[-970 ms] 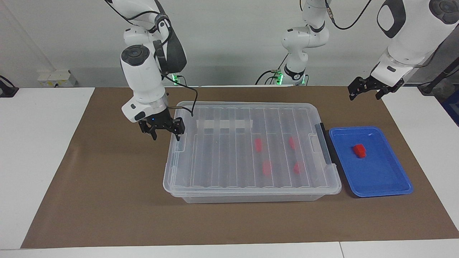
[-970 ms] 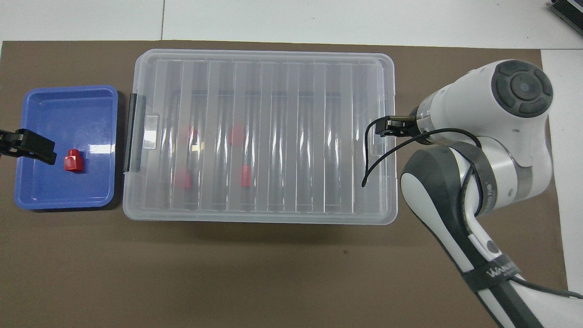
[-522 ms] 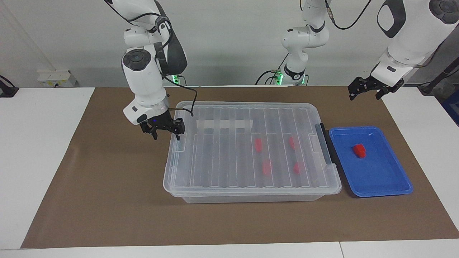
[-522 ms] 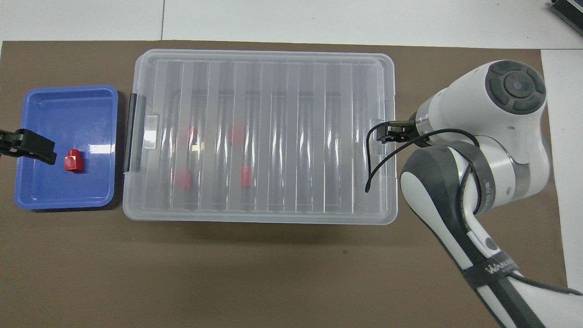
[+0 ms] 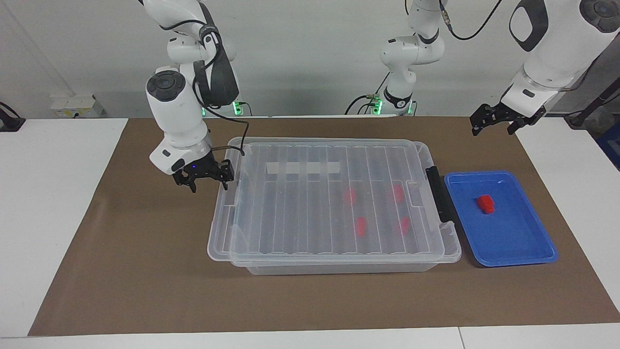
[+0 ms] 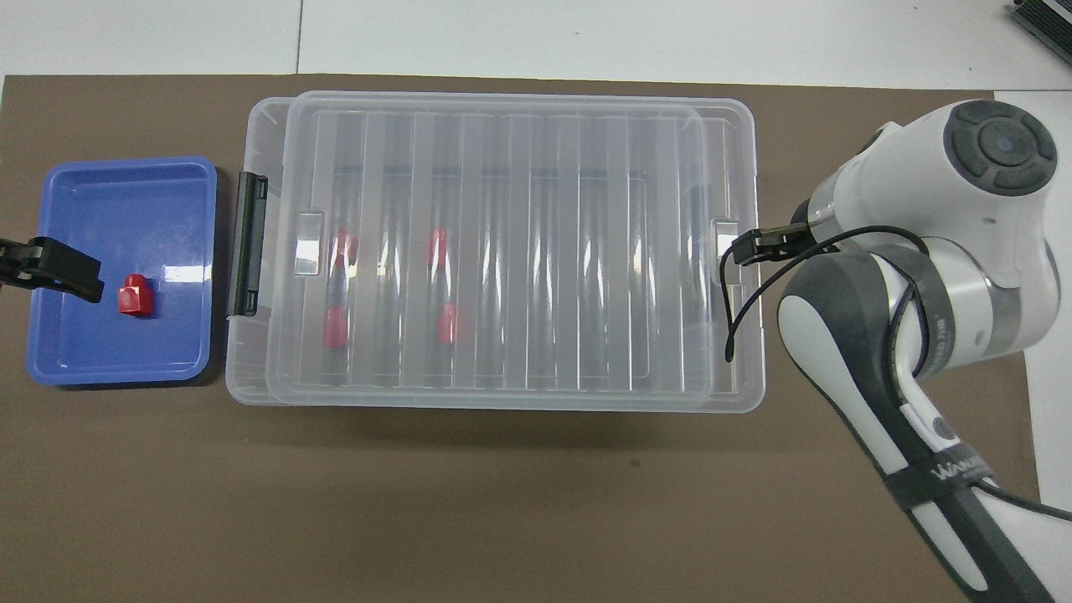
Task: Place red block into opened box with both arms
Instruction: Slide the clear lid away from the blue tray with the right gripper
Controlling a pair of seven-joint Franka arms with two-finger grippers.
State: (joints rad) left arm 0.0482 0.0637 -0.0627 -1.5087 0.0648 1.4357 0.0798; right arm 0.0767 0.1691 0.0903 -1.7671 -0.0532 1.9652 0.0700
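Meanwhile, our right claw (image 5: pixel 203 175), spread, sits at the box (image 5: pixel 339 264) lid's (image 5: pixel 315 203) end, apparently hooking it; our left claw (image 5: pixel 499 118) waits, spread, above the surface; the red block (image 5: pixel 485 203) lies in the blue tray (image 5: pixel 508 242).

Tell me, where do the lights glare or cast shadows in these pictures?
Overhead view: white streaks of glare on the ribbed lid and a bright patch on the blue tray. Facing view: a soft shadow on the brown mat beside the box.
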